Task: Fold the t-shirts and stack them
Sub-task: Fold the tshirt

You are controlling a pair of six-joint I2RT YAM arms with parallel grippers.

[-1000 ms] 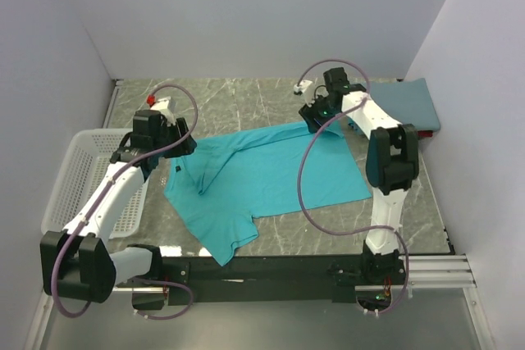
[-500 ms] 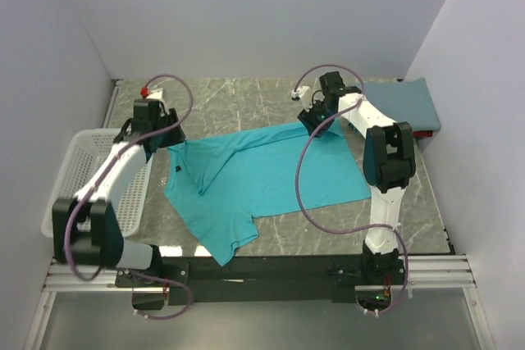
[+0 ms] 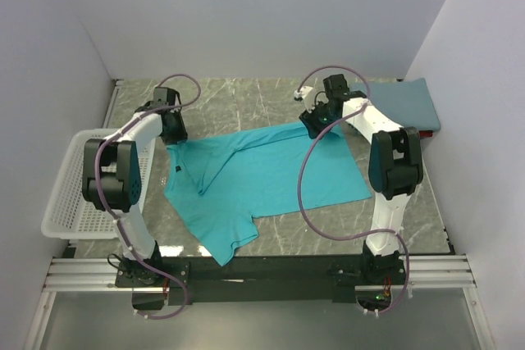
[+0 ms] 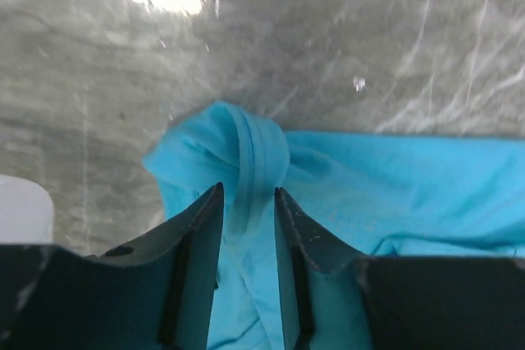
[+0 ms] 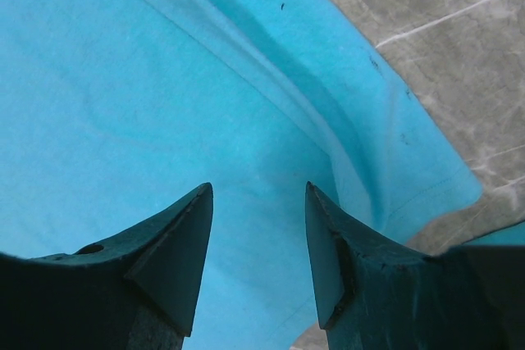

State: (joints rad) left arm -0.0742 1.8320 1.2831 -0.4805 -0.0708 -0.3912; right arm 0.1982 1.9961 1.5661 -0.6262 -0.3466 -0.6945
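The teal t-shirt [image 3: 271, 174] is found spread open on the grey marbled table [image 3: 246, 100], roughly at its centre. One sleeve points toward the arm bases, and a creased fold lies across the shirt's left half. The slate-blue t-shirt [image 3: 410, 102] is seen as a folded rectangle at the far right corner of the table, well apart from the teal one. A white mesh basket [image 3: 70, 190] is noted at the left edge of the table.

The left gripper [image 4: 248, 196] is positioned at the far left corner of the teal t-shirt. In the left wrist view its jaws are drawn to a narrow gap, and a raised ridge of teal cloth runs up between them. Whether that cloth is actually pinched cannot be told.

The right gripper [image 5: 258, 189] is placed over the far right corner of the same shirt, close to the hem. Its jaws are held well apart, flat cloth is seen below the gap, and nothing is gripped.
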